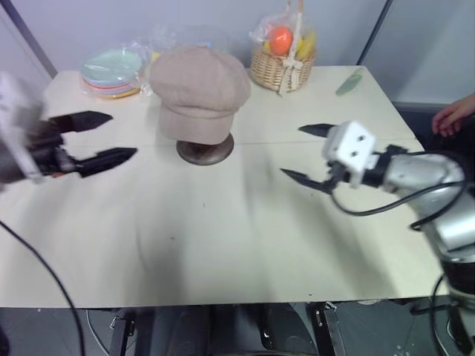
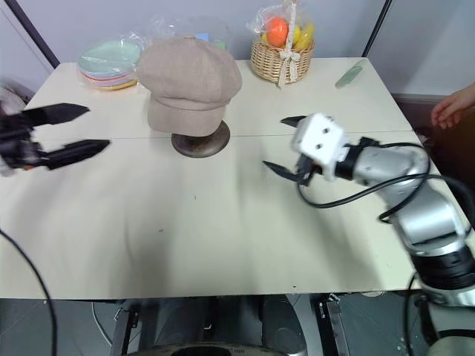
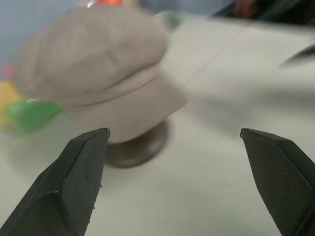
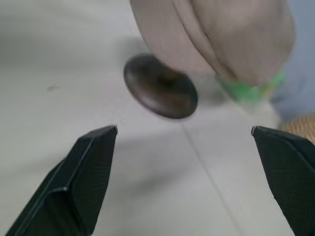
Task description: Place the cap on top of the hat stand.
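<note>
right gripper (image 1: 306,153): jaws wide open, empty, over the table's (image 1: 223,245) middle-right
left gripper (image 1: 100,136): also gaping, holding nothing, by the left edge
cap (image 1: 199,89): sitting on the stand (image 1: 205,150), toward the far edge
step: looks basically done, though blur hides the seating
next: right gripper goes in to grip the stand under the cap

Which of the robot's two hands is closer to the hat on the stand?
The right hand is closer. The left hand hangs open beside the cap on its hat stand; the right hand, also open, waits on the other side.
</note>
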Robot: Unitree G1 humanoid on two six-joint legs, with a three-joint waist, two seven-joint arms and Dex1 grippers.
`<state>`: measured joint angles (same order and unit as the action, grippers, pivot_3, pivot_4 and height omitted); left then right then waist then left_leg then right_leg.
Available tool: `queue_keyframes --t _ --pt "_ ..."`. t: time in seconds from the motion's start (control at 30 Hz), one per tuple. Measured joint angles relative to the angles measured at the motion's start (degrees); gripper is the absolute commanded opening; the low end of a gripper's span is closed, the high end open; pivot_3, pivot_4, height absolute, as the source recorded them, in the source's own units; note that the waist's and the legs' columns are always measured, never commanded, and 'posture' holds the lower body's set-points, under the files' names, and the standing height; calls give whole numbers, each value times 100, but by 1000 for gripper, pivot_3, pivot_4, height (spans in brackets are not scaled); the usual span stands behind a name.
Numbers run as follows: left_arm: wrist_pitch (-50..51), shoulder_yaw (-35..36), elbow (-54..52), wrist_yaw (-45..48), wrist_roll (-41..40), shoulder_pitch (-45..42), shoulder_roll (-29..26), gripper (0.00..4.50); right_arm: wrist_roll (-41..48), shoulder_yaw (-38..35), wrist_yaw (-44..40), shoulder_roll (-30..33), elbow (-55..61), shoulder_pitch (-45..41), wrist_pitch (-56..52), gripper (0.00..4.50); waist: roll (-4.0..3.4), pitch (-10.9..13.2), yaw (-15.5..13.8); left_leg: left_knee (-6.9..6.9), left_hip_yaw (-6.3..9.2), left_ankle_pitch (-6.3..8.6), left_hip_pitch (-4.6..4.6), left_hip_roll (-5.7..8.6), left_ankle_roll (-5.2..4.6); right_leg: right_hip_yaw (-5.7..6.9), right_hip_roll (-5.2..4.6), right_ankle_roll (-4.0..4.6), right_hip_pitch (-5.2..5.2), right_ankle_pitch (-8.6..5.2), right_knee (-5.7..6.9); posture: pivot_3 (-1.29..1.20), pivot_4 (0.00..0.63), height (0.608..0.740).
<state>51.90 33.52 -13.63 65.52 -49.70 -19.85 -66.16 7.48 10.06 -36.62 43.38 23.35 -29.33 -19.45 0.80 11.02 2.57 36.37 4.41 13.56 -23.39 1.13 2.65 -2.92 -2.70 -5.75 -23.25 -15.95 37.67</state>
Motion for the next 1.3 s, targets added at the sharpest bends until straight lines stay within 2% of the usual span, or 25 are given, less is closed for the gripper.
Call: queue_keyframes --t 0.13,0.37,0.6,0.8,0.9,0.97,1.13,1.3 --pt "162 -112 454 370 -168 -79 -223 4471 -1552 908 951 -967 -709 -438 1015 4500 4 -2 -3 -1 5 -7 2 1 12 0 5 3 -4 0 12 0 150 740" --pt "220 -337 699 531 -220 -349 -326 4471 -3301 1879 2240 -2216 -2766 -1315 2511 4500 13 -2 11 -7 5 -14 0 5 24 -4 5 7 -15 -1 26 0 150 740" --pt "179 -387 983 453 -174 -587 -337 4471 -4328 2366 3258 -3111 -4735 -2126 3450 4500 14 -2 25 -14 10 -20 1 7 34 -3 10 10 -23 -2 34 0 150 740" --pt "148 -386 1025 372 -143 -633 -337 4471 -4618 2422 3892 -3536 -6003 -2687 3641 4500 20 -4 34 -15 14 -21 1 8 36 -3 11 10 -22 -2 35 0 150 740" --pt "148 -386 1021 329 -143 -635 -337 4500 -4667 2385 4137 -3601 -6420 -2984 3656 3580 21 -4 54 -17 18 -21 1 8 37 -3 12 10 -23 -2 35 0 150 740" --pt "148 -386 1020 305 -144 -635 -337 4500 -4669 2368 4226 -3622 -6587 -3061 3673 2673 23 -5 80 -19 20 -21 1 8 37 -2 12 10 -23 -3 35 0 150 740" --pt "149 -391 1027 263 -154 -769 -336 4500 -4675 2362 4371 -3641 -6842 -3078 3778 57 24 -6 151 -21 25 -21 1 9 37 -1 17 11 -25 -3 38 0 150 740" --pt "142 -435 1050 246 -154 -856 -336 4500 -4726 2351 4388 -3392 -6571 -3053 4080 21 23 -5 156 -23 26 -22 2 8 37 -2 18 13 -28 -4 40 0 150 740"
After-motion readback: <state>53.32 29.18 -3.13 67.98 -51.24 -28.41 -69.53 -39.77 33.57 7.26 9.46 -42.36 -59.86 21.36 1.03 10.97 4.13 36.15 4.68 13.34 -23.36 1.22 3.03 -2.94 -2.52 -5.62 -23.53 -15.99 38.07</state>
